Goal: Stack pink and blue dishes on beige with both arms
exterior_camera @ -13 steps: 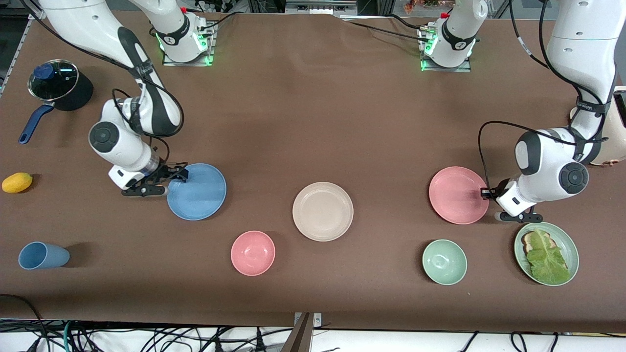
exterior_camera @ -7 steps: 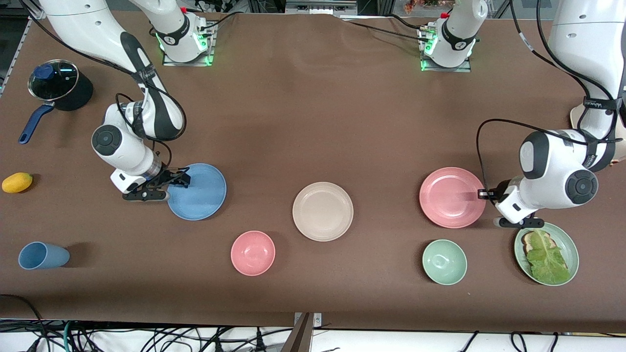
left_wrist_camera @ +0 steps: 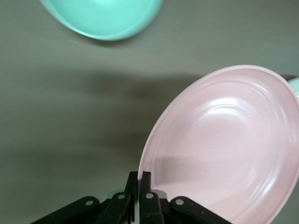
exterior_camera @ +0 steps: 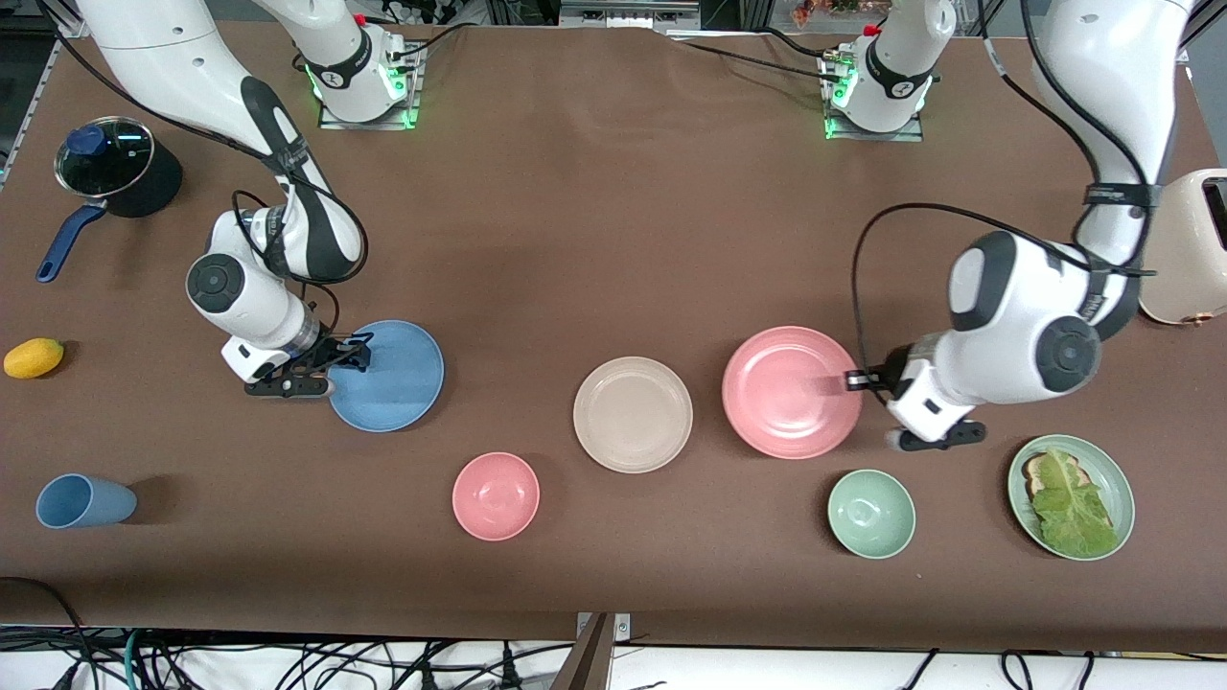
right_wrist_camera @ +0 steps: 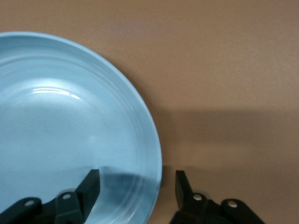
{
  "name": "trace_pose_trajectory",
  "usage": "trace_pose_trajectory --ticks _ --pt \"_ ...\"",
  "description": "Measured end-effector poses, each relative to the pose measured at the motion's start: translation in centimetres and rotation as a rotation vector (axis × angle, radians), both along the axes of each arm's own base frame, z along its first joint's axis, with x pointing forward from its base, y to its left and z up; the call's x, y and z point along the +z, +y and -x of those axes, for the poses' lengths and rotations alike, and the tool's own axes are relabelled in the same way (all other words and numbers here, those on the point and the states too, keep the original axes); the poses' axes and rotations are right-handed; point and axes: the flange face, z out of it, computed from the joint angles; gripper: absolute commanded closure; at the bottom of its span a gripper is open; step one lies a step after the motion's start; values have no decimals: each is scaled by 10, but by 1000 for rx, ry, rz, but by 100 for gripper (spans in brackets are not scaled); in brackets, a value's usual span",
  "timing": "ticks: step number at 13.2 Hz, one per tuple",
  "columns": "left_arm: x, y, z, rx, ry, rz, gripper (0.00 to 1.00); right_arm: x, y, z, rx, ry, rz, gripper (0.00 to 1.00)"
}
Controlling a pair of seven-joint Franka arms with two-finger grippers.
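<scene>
The pink plate (exterior_camera: 791, 391) hangs tilted above the table, beside the beige plate (exterior_camera: 633, 414) on the side toward the left arm's end. My left gripper (exterior_camera: 853, 381) is shut on its rim; in the left wrist view the fingers (left_wrist_camera: 145, 183) pinch the edge of the pink plate (left_wrist_camera: 233, 149). The blue plate (exterior_camera: 388, 376) lies flat toward the right arm's end. My right gripper (exterior_camera: 350, 353) stands open astride its rim, one finger over the blue plate (right_wrist_camera: 60, 135) and one outside it.
A pink bowl (exterior_camera: 496, 495) and a green bowl (exterior_camera: 870, 513) sit nearer the camera than the plates. A green plate with lettuce (exterior_camera: 1071, 495), a blue cup (exterior_camera: 81, 501), a lemon (exterior_camera: 33, 357), a lidded pot (exterior_camera: 113, 172) and a toaster (exterior_camera: 1184, 249) stand around the edges.
My left gripper has lifted the pink plate and carried it toward the beige plate. My right gripper shifted only slightly at the blue plate's rim.
</scene>
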Motion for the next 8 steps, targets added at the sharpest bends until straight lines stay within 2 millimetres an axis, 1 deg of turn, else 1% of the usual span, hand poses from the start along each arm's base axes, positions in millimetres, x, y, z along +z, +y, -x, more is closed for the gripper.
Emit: trace_pose_trajectory --ticks 2,4,5,6,7,8 --pt "-4 -64 9 12 -16 13 100 1 -4 -1 -2 -2 0 73" --pt "-24 -124 18 37 -54 31 100 1 -9 -2 -6 -2 1 92" --pt "-36 -149 22 51 -73 43 100 1 -10 -2 -6 -2 1 100" --pt "-49 -169 26 67 -88 54 100 1 -10 -3 -6 -5 0 100" --pt "-62 -184 28 80 -100 59 100 6 -9 -6 -7 -15 -3 100" --pt "-73 -192 30 90 -106 53 100 7 -9 -7 -6 -17 -3 100"
